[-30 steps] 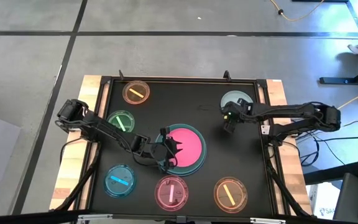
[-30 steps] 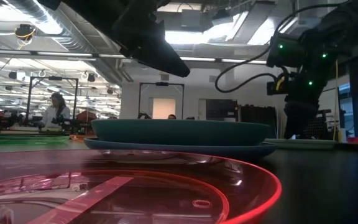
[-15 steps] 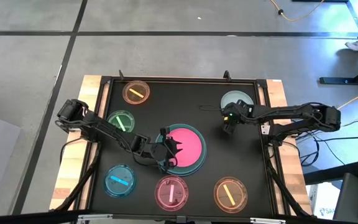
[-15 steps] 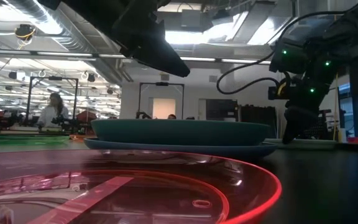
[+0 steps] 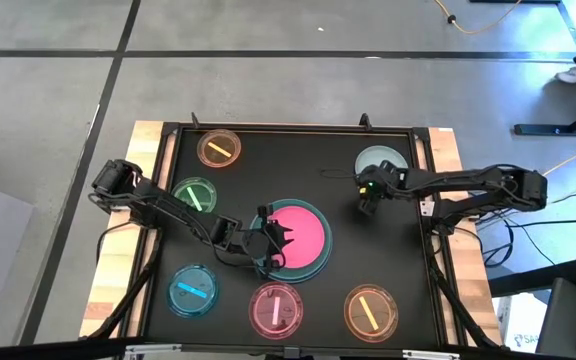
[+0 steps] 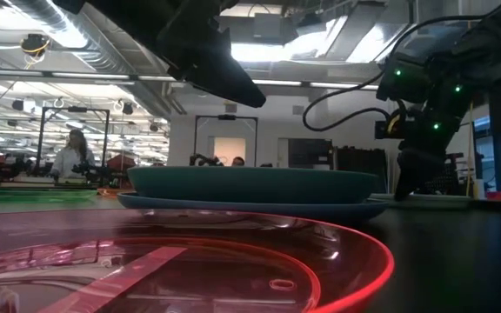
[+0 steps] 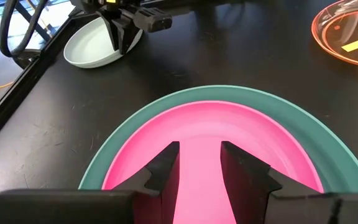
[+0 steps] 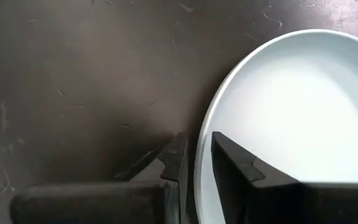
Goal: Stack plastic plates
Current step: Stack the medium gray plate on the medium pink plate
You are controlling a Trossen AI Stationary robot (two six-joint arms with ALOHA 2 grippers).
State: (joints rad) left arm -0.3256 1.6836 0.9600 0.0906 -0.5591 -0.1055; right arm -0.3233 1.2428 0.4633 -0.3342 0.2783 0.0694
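Observation:
A stack stands mid-table: an opaque pink plate point(image 5: 305, 232) in a teal plate point(image 5: 315, 268), which sits on a blue-grey plate point(image 6: 250, 208). My left gripper point(image 7: 199, 158) is open just above the pink plate's left part. A pale mint plate point(image 5: 380, 160) rests flat near the table's far right. My right gripper point(image 8: 196, 158) is closing on its rim. Several translucent striped dishes lie around the stack. My right gripper straddles the pale mint plate's rim point(image 8: 199, 140) at the plate's near-left side. One finger point(image 8: 232, 163) lies inside the plate and the other point(image 8: 176, 155) outside, over the table. The fingers come from above, pointing down. The plate sits flat on the table.
Translucent dishes lie on the black mat: orange point(image 5: 218, 148) far left, green point(image 5: 195, 194) left, blue point(image 5: 192, 291) near left, pink point(image 5: 275, 309) near middle, orange point(image 5: 370, 310) near right. A raised frame edges the mat. A person point(image 6: 72, 156) stands in the room beyond.
My right gripper has come down and tipped toward the pale mint plate, ending at its near-left rim. The plate has stayed where it was.

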